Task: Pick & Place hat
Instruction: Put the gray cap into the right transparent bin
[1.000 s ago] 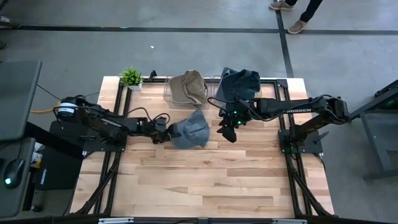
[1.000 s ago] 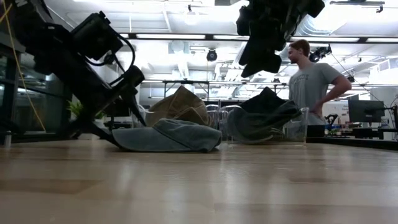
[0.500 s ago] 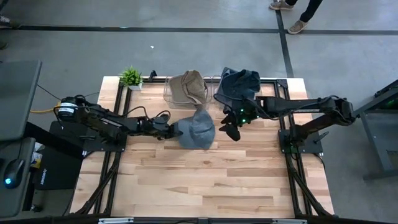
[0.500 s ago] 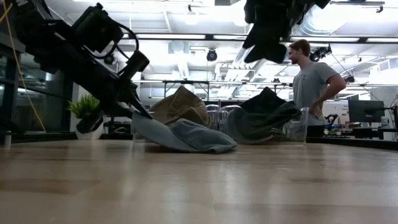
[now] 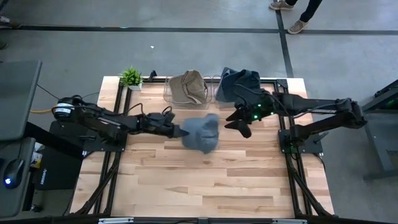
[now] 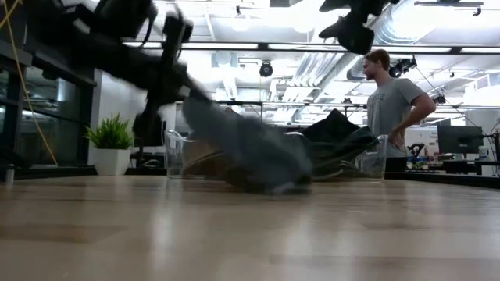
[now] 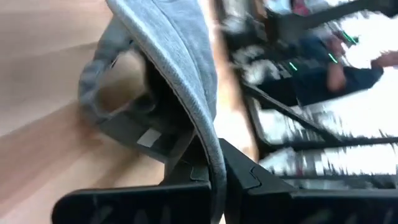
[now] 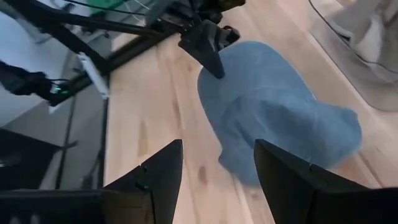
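Observation:
A grey-blue hat (image 5: 202, 131) lies mid-table, one edge raised. My left gripper (image 5: 180, 129) is shut on that edge, on the hat's left side; the hat (image 7: 168, 56) fills part of the left wrist view. My right gripper (image 5: 240, 127) hovers open to the hat's right, high above the table (image 6: 351, 27). In the right wrist view, the hat (image 8: 280, 124) and the left gripper (image 8: 208, 46) show beyond its spread fingers (image 8: 217, 180). My left gripper pinches the hat's edge (image 7: 214, 171) between its two fingers, coming from the table's left and slanting down. The held edge is raised. The hat slopes down away from the fingers, and its right end (image 6: 273, 183) seems to rest on the table.
At the far edge stand two clear containers, one with a tan hat (image 5: 188, 87), one with a dark blue hat (image 5: 239, 84). A small potted plant (image 5: 130, 76) is at the far left corner. A person (image 6: 391, 109) stands behind the table.
My left gripper has shut on the hat's left edge, then gone up and toward the table's right edge. The held edge has lifted, and the hat has slid to the right with its other end low. My right gripper has risen and drawn back to the right.

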Motion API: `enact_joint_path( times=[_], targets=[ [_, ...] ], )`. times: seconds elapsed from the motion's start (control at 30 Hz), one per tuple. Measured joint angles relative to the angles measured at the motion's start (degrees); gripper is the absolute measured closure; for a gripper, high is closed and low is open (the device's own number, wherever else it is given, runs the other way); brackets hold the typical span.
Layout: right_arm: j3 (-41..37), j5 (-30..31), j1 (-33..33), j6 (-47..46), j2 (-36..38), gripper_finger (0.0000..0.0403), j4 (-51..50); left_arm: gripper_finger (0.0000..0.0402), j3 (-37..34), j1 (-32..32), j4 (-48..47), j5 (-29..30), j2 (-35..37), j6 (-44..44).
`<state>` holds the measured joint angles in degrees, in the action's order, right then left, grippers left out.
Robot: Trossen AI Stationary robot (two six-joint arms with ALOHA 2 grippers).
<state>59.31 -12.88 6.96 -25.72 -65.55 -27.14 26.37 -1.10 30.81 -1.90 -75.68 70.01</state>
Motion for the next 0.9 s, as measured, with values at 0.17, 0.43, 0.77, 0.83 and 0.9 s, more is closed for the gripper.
enact_joint_path(
  times=[0.17,0.43,0.77,0.83,0.9],
  targets=[
    [0.0,-1.3,0.0,1.8,2.2,0.021,0.1,0.04,9.6,0.0,-11.9,-7.2,2.4,-11.7],
    [0.0,-4.1,0.2,8.0,5.0,0.021,1.2,0.0401,35.1,1.3,-55.8,-9.2,2.9,-40.6],
    [0.0,-4.0,2.1,13.4,2.6,0.021,9.2,0.0401,57.2,2.2,-79.1,5.3,1.5,-60.7],
    [0.0,-4.1,3.0,14.4,2.5,0.021,11.4,0.0401,58.9,2.2,-80.3,6.3,1.4,-63.5],
    [0.0,-4.1,4.1,15.6,2.5,0.021,12.7,0.0401,60.3,2.3,-81.7,6.7,1.4,-65.5]
  ],
)
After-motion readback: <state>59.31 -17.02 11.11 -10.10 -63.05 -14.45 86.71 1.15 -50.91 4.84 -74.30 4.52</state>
